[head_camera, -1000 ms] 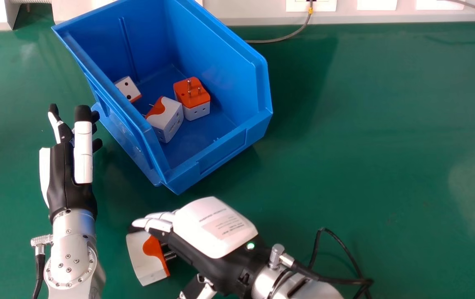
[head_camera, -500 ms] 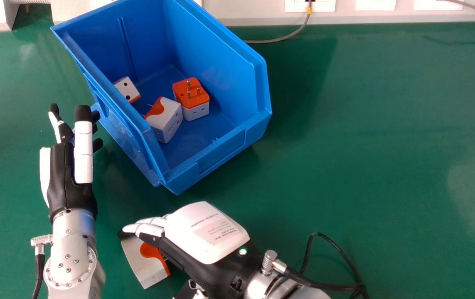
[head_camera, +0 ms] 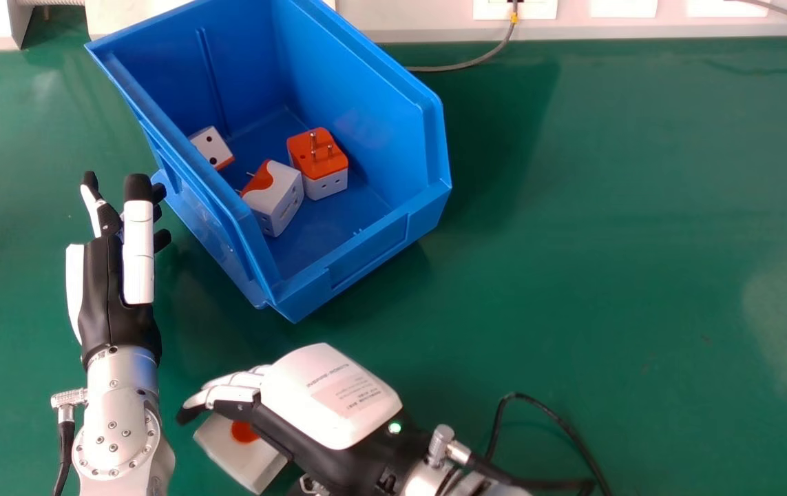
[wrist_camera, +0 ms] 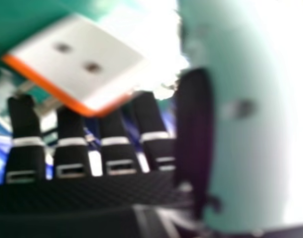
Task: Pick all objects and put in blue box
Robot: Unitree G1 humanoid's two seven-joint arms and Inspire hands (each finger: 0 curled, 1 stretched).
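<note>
The blue box [head_camera: 359,255] holds several white and orange plug adapters, one of them [head_camera: 324,180] orange side up with its pins raised. Near the bottom edge of the head view, another white adapter [head_camera: 235,458] with an orange patch lies outside the box, partly covered by my right hand [head_camera: 331,399]. That hand is open, its fingers reaching over and past the adapter. In the right hand view the adapter [wrist_camera: 82,59] partly covers the fingertips of my right hand [wrist_camera: 112,144]. My left hand [head_camera: 138,255] is open beside the box's left wall, its fingers straight.
Green tabletop [head_camera: 606,241] stretches to the right of the box. A grey cable [head_camera: 462,67] runs behind the box from a white socket panel [head_camera: 531,9] along the back. The right arm's black cable [head_camera: 551,417] loops above the table.
My right hand has moved left and toward the bottom edge, covering more of the loose adapter. That adapter has turned and shifted slightly the same way. My left hand has stayed still.
</note>
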